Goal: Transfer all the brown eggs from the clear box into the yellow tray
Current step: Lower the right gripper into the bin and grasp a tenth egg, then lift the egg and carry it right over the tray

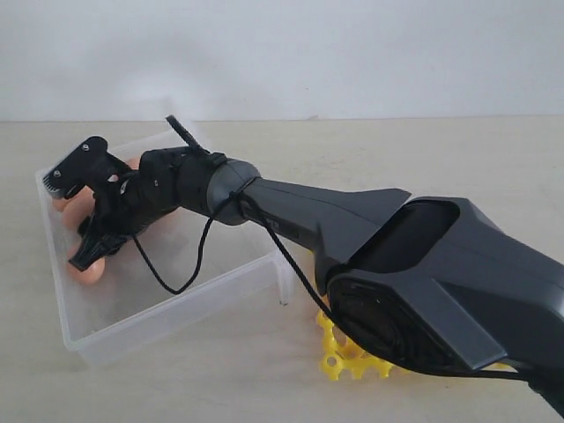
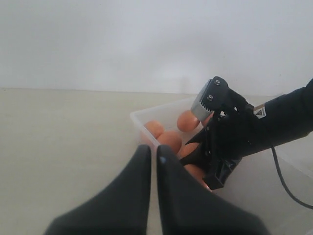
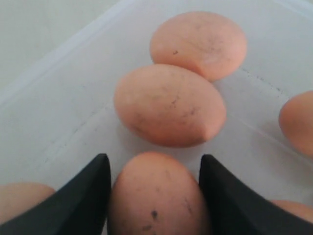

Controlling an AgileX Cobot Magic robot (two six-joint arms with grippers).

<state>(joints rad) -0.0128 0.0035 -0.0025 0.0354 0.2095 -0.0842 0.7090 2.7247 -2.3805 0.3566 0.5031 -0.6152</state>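
My right gripper reaches down into the clear box at its far left end. Its two fingers are on either side of a speckled brown egg, but it is part open, not shut on that egg. Just ahead of it, two more brown eggs lie on the box floor, and others show at the edges. In the exterior view the right gripper hides most of the eggs. The yellow tray is mostly hidden under the right arm. My left gripper hovers shut and empty outside the box corner.
The box stands on a pale tabletop before a white wall. A black cable loops from the right arm down into the box. The left gripper does not show in the exterior view.
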